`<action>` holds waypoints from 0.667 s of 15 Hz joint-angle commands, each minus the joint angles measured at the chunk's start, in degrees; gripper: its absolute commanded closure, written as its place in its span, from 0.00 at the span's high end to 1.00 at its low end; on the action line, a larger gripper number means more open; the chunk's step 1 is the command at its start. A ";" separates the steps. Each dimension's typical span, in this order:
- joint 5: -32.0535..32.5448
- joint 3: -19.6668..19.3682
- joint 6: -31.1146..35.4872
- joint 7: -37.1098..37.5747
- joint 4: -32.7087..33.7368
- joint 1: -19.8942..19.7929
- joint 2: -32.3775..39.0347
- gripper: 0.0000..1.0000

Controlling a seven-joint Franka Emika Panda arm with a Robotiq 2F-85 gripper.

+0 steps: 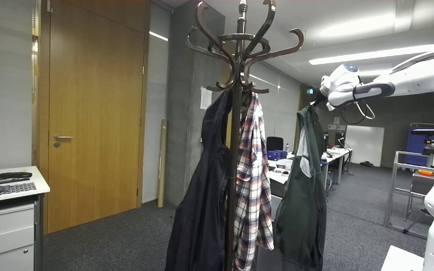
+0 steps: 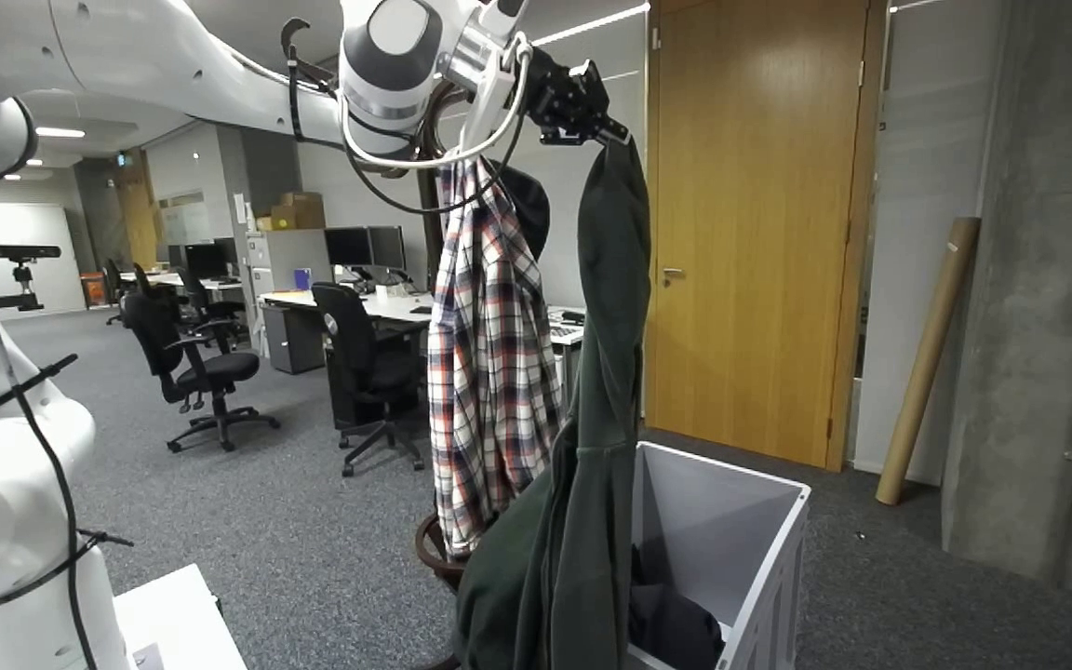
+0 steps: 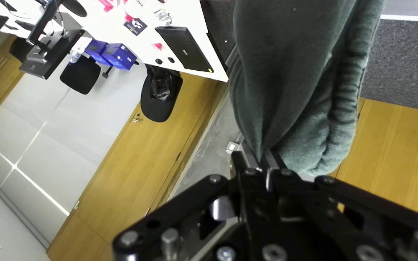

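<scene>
My gripper is shut on the upper end of a dark green garment, which hangs straight down from the fingertips. In the wrist view, cloth of the garment narrows to a pinched fold between the gripper's fingers. In an exterior view the gripper is small and dark, with the garment below it, apart from a brown coat rack. On that rack hang a plaid shirt and a black jacket.
A grey bin with dark cloth inside stands behind the hanging garment. Beyond are a wooden door, a concrete pillar and a leaning cardboard tube. Desks and office chairs stand farther back.
</scene>
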State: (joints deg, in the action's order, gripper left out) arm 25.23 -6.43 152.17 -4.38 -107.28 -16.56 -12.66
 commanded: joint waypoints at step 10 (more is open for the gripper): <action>1.52 -0.85 3.18 2.91 0.50 0.15 2.44 0.01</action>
State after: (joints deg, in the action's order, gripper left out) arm 25.22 -6.49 152.11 -4.27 -108.18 -16.48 -12.19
